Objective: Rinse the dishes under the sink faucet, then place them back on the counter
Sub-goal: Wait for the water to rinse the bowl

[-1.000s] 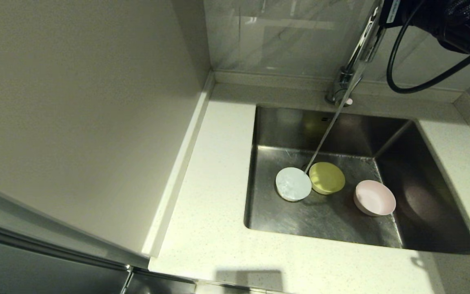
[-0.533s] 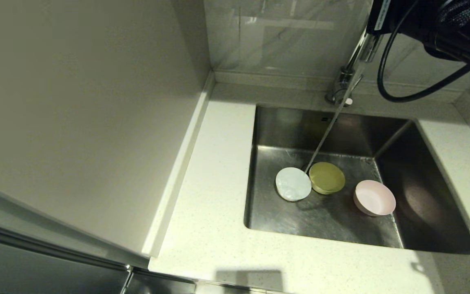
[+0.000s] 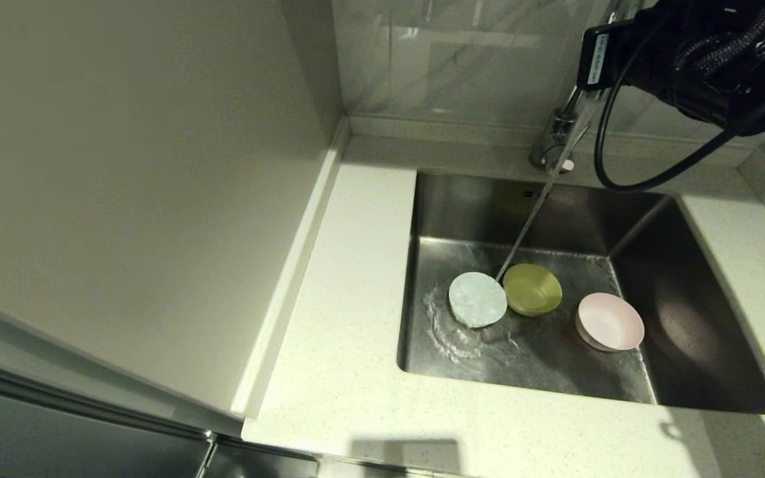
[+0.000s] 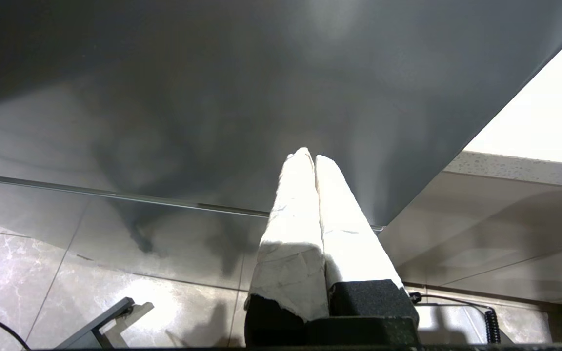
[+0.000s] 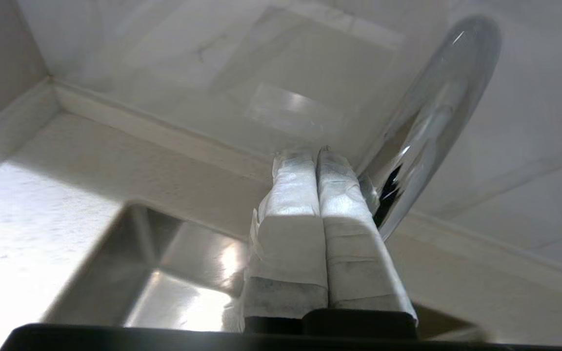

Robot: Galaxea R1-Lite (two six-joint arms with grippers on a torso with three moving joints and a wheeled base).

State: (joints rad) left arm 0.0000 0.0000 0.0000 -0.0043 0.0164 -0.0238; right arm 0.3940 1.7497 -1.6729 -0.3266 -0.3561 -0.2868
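R gripper [image 5: 317, 156], fingers pressed together and holding nothing, sits up by the faucet [image 5: 427, 126] neck, which is just beside the tips; prob there to work the tap. Water runs into the sink [image 3: 621, 212]. White bowl [image 3: 477, 299], yellow-green bowl [image 3: 532, 289], pink bowl [image 3: 610, 321] sit on the basin floor, well below the fingers. L gripper [image 4: 310, 158] parked w/ fingers together, far from the bowls.

1. White bowl [image 3: 477, 299], yellow-green bowl [image 3: 532, 289] and pale pink bowl [image 3: 610, 321].
2. Brushed grey steel sink [image 3: 688, 332].
3. Shiny chrome faucet [image 3: 558, 136].
4. White counter [image 3: 349, 318], finely speckled.
5. Pale marbled wall tiles [image 3: 462, 60] with grey veins.
6. Black right arm [image 3: 701, 46] and cable [image 3: 628, 186].
7. White-wrapped fingers [image 5: 305, 209] over black bases.
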